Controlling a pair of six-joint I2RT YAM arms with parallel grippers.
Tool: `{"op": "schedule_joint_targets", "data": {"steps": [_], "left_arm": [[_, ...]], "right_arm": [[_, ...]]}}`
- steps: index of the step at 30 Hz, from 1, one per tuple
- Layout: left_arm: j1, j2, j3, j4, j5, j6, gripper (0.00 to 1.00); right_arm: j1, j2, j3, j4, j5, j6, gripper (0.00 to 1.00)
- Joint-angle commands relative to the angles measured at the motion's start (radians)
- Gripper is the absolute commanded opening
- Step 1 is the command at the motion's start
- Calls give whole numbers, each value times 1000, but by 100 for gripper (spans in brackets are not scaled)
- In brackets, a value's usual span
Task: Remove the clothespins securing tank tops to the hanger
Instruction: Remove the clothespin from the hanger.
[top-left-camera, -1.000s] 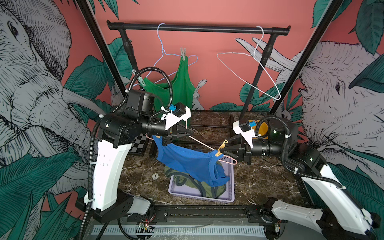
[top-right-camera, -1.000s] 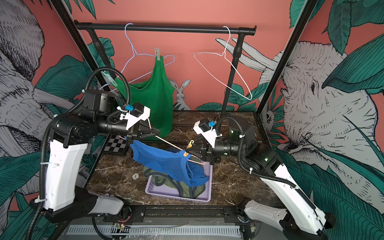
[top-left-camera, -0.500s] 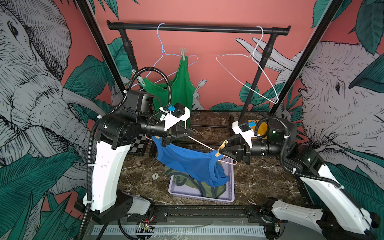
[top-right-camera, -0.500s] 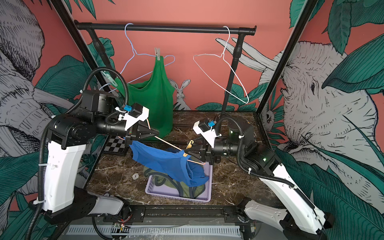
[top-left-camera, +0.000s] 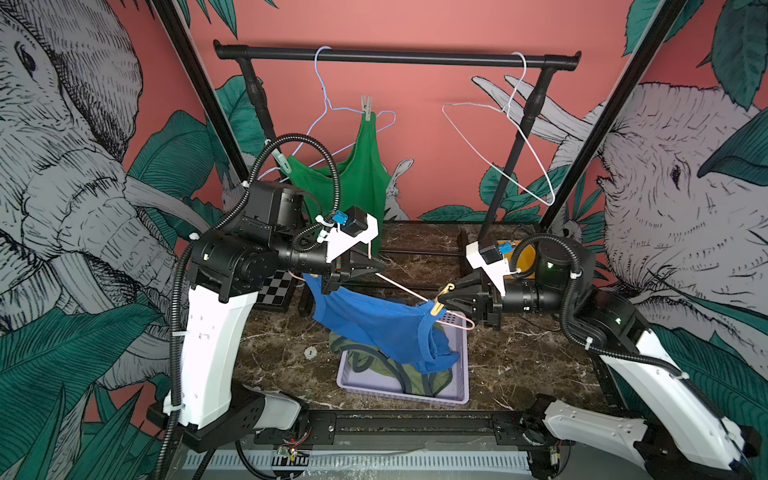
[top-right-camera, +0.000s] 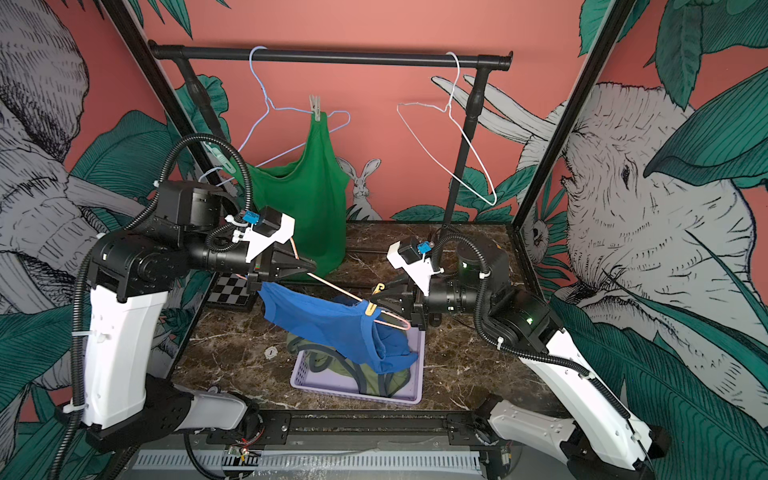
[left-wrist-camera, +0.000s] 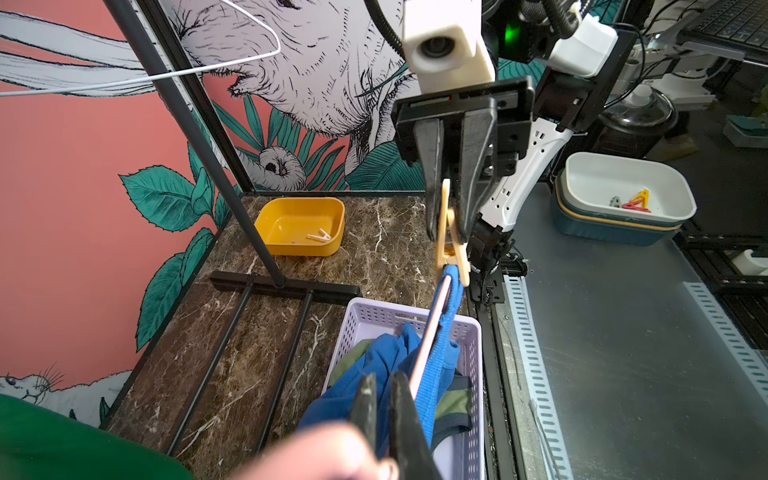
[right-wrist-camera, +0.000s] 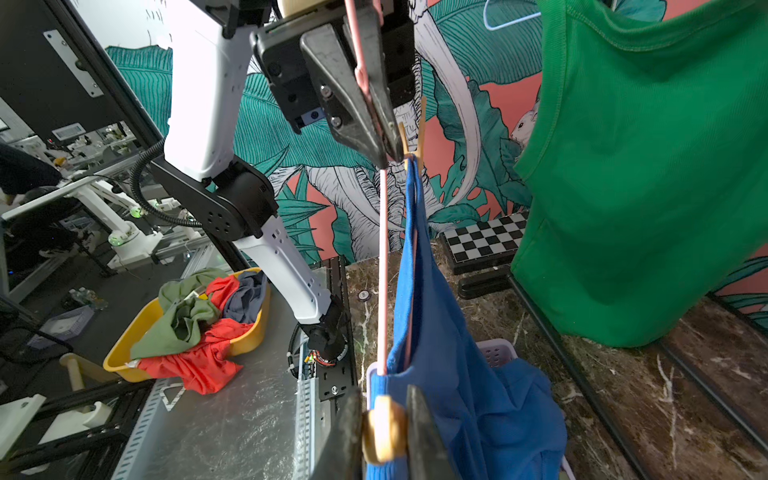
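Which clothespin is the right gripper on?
The yellow clothespin on the low end of the pink hanger, pinning the blue top: the right gripper pinches it. The grey clothespin and mint clothespin sit by the green top, untouched.

Bare tabletop (top-left-camera: 523, 365) beside lilac basket (top-left-camera: 415, 398)

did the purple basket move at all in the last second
No. The basket sits in the same spot as before, its front edge just as close to the black rail in front of it.
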Motion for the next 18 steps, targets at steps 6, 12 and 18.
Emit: {"op": "schedule_joint_targets", "data": {"steps": [6, 12, 18], "left_arm": [[1, -27, 23, -12, 51, 20, 0], [2, -24, 19, -21, 44, 34, 0], [2, -25, 9, -23, 34, 46, 0]], "right_arm": [[-8, -22, -19, 62, -32, 1, 0], [-13, -33, -14, 73, -18, 9, 0], [-28, -49, 23, 74, 68, 19, 0]]}}
